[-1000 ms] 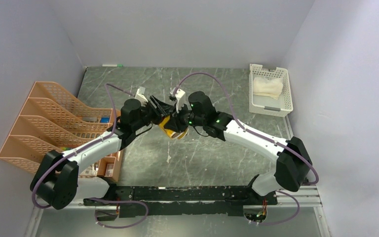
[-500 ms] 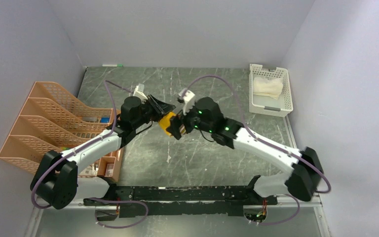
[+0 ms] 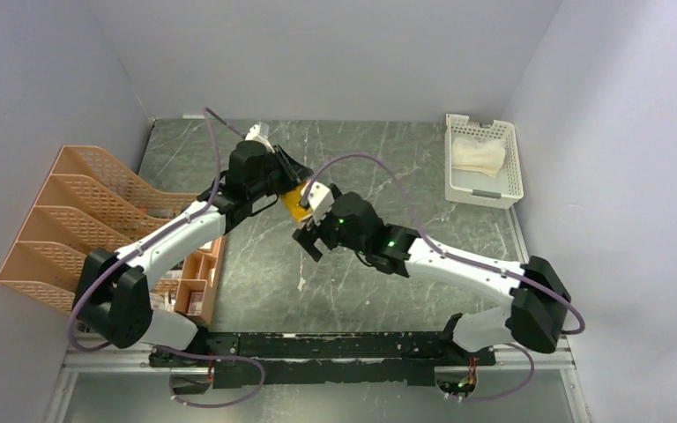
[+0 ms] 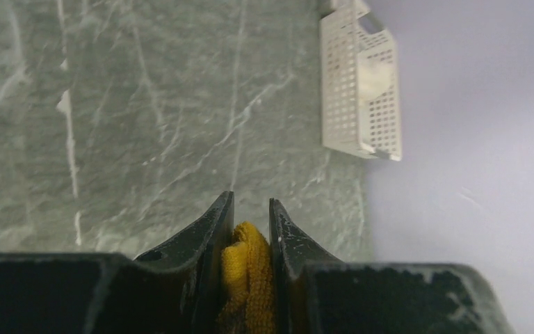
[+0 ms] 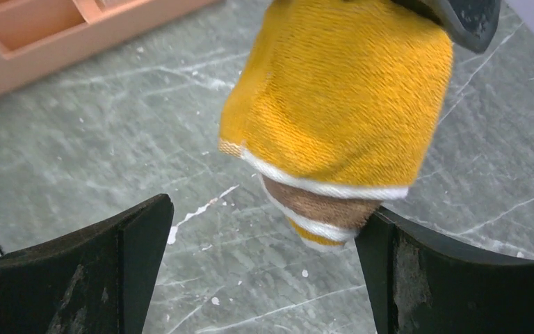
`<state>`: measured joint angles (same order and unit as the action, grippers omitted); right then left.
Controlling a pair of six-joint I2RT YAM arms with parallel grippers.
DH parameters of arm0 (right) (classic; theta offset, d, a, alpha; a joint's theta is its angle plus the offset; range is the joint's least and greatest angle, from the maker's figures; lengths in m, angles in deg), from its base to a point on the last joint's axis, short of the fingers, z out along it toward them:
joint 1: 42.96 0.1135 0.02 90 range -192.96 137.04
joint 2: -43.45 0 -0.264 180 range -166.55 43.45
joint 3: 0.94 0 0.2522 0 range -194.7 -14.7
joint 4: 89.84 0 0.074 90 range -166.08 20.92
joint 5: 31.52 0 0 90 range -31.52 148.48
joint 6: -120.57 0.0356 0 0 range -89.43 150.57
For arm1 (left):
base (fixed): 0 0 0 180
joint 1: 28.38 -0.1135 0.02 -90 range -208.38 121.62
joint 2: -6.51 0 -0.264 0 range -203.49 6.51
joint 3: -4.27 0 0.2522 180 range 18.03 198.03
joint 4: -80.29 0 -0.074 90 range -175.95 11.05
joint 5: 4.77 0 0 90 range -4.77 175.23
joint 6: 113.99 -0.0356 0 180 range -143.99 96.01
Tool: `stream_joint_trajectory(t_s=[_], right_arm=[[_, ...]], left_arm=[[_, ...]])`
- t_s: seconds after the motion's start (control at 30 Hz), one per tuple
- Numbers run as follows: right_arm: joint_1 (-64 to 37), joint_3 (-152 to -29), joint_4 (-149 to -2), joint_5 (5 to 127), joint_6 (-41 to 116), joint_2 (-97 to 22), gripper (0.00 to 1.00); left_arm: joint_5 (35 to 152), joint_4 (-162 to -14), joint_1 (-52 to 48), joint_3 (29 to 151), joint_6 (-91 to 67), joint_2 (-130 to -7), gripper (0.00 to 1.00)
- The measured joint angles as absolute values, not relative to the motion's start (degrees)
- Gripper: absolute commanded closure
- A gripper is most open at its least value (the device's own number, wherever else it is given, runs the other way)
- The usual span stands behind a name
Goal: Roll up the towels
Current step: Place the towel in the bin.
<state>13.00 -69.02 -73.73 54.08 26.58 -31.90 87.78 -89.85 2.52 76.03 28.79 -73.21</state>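
The cream towel (image 3: pixel 479 154) is lying in the basket (image 3: pixel 485 196). The left fingers (image 4: pixel 212 229) are gripping the bundled yellow-brown towel (image 5: pixel 341 97) above the bench (image 3: pixel 361 291); the right fingers (image 5: pixel 132 236) are gaping, empty. Depositing it is seemingly remaining.

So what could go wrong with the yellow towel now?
1. Only the left gripper pinches the yellow towel. Its layers hang loose below, so it might unroll or slip out.
2. The right gripper stands open close beside the towel and could snag it.
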Motion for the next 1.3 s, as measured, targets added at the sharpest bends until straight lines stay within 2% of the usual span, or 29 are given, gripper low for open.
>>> stream_joint_trajectory(t_s=[0.27, 0.57, 0.77, 1.13, 1.3], right_arm=[[15.1, -72.7, -76.9, 43.9, 21.6, -40.8, 0.00], [15.5, -75.5, -82.0, 36.7, 18.5, -43.8, 0.00], [15.5, -78.8, -81.6, 38.7, 18.1, -49.6, 0.00], [10.8, -78.6, -81.1, 52.2, 23.9, -47.7, 0.00], [10.2, -78.7, -79.5, 51.7, 26.1, -48.1, 0.00]], left_arm=[[87.3, -85.5, 2.5, 76.0, 27.8, -76.0, 0.93], [86.6, -84.2, 2.5, 76.5, 27.0, -76.0, 0.93], [86.7, -83.7, 2.5, 77.9, 27.0, -77.1, 0.93], [86.4, -81.5, 2.5, 80.5, 25.9, -77.6, 0.93], [86.5, -81.2, 2.5, 80.9, 25.9, -77.6, 0.93]])
